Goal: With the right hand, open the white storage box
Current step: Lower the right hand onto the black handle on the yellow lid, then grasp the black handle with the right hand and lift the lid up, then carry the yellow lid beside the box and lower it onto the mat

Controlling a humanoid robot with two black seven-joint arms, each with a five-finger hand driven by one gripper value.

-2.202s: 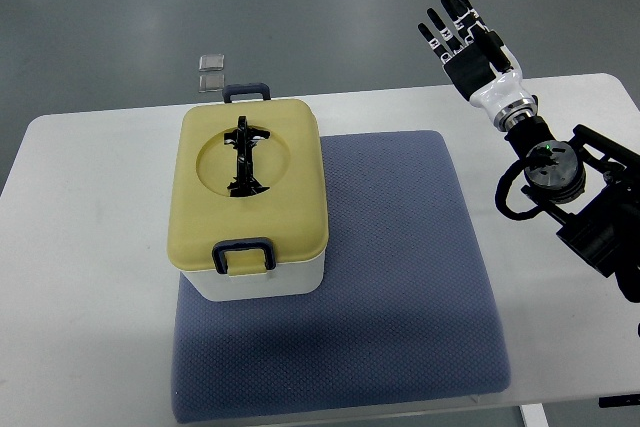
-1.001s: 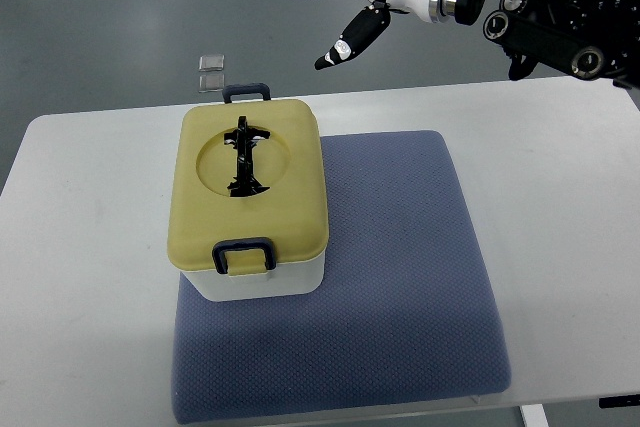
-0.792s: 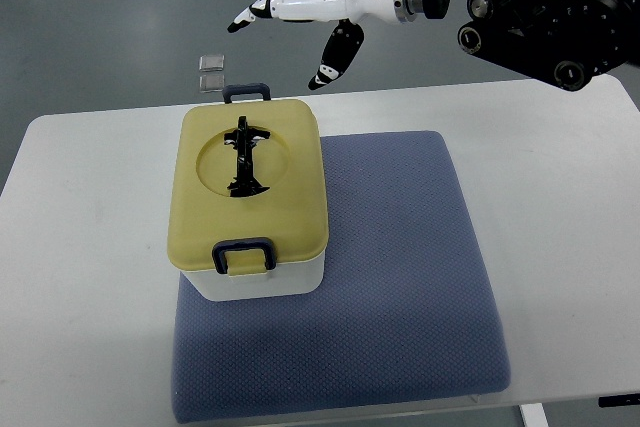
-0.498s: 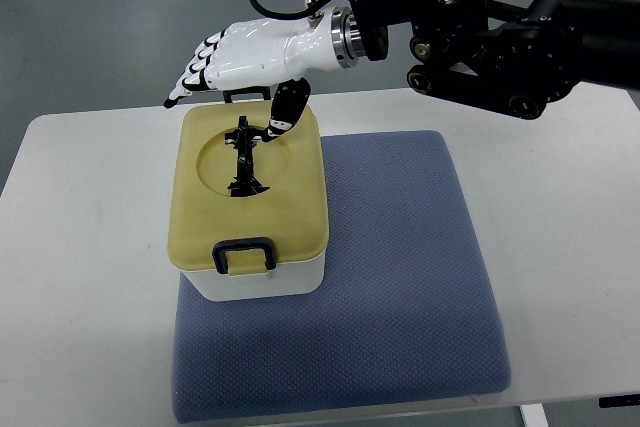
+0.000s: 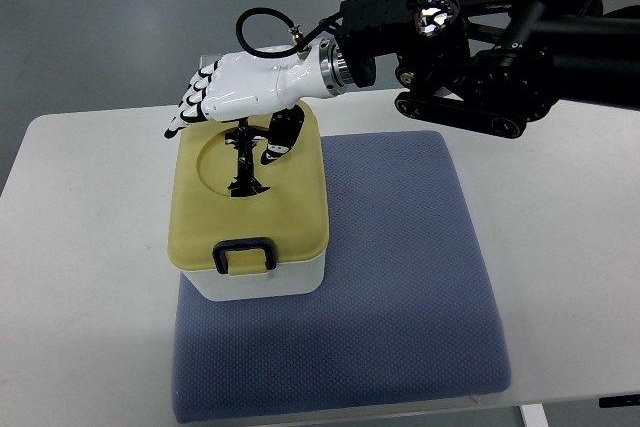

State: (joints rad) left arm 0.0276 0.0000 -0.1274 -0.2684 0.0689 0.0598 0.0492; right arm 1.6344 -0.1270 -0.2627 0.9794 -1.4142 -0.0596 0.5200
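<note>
White worktop point(image 5: 90, 247) is carrying a blue mat point(image 5: 400, 277), with the white storage box point(image 5: 250, 209) sitting on its left part. Right hand point(image 5: 240, 95) is reaching flat over the yellow lid point(image 5: 290, 207), fingers spread, gripping nothing.

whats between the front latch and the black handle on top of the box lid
In the top view, only bare yellow lid lies between the front latch and the black handle; the right hand hovers farther back.

1 white storage box point(image 5: 255, 282) with 1 yellow lid point(image 5: 205, 207), 1 blue mat point(image 5: 400, 287), 1 table point(image 5: 80, 277), 1 right hand point(image 5: 240, 92)
</note>
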